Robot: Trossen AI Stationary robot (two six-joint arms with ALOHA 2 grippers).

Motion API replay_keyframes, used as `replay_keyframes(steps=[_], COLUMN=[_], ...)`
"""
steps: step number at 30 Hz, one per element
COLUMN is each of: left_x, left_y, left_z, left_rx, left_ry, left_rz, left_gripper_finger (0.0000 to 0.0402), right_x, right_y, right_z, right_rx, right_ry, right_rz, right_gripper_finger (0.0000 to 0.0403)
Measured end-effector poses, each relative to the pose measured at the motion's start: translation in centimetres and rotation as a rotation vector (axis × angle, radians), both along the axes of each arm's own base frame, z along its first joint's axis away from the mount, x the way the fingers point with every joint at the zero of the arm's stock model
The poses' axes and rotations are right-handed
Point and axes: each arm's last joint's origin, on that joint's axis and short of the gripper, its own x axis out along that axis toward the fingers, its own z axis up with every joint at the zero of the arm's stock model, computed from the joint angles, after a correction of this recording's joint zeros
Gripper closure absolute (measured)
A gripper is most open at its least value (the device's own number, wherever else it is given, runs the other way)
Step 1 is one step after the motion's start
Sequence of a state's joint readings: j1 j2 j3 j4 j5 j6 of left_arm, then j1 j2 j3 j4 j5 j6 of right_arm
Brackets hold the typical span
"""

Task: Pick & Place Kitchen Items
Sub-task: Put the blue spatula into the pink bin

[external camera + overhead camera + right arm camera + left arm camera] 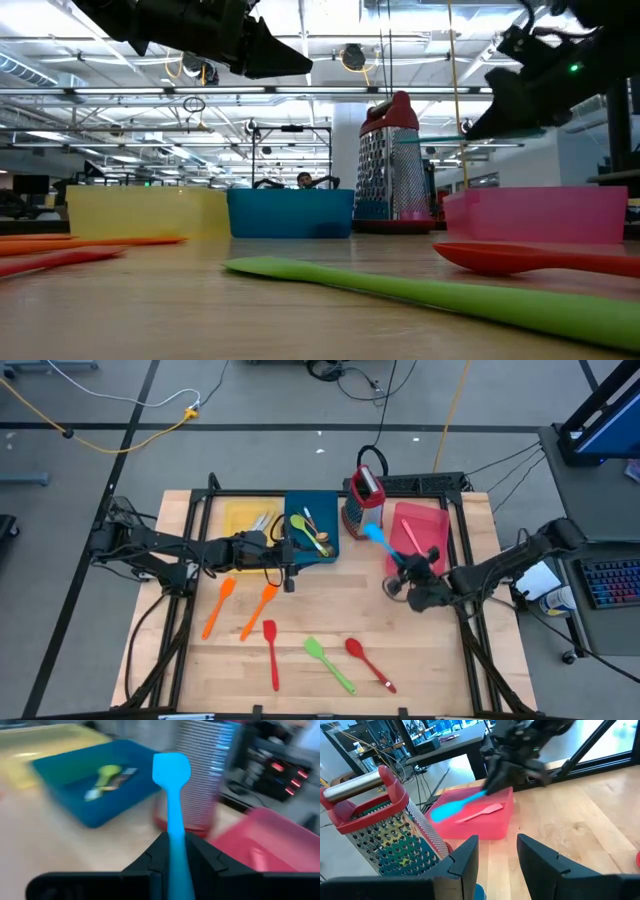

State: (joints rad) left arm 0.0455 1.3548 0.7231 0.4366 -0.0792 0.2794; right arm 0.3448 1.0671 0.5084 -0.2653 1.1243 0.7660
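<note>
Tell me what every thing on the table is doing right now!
Blue spatula: held in the air by the right gripper, jaws shut on it.
Left gripper: jaws open, holding nothing.
Pink tray: holds a pink utensil.
Blue tray: holds utensils.
Grater: upright.
Green spatula: lying flat on the table.

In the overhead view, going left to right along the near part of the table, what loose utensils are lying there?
Orange spatula → second orange spatula → red spatula → green spatula → red spoon.
</note>
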Motion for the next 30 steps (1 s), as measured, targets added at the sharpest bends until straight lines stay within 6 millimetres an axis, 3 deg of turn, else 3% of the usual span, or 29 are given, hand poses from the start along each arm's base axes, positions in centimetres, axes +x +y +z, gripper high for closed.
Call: replay_keyframes(steps=[10, 16, 23, 30], left_x=[0.0, 0.0, 0.0, 0.0], left_y=[0.0, 0.0, 0.0, 0.0], left_z=[0.0, 0.0, 0.0, 0.0], left_rx=[0.0, 0.0, 0.0, 0.0], left_ry=[0.0, 0.0, -0.001, -0.001], left_rz=[0.0, 0.0, 0.0, 0.0], left_gripper_finger=[0.0261, 0.0261, 0.0261, 0.0261], right_x=[-2.4, -3.4, -4.4, -4.5], right_y=[-4.2, -6.4, -8.0, -8.3], right_z=[-1.6, -3.9, -6.9, -7.4], right_rx=[0.239, 0.354, 0.388, 0.352], right_ry=[0.12, 0.125, 0.086, 0.142], right_rz=[-0.303, -0.441, -0.411, -0.335], right_gripper_finger=[0.0359, 0.0359, 0.0354, 0.0301])
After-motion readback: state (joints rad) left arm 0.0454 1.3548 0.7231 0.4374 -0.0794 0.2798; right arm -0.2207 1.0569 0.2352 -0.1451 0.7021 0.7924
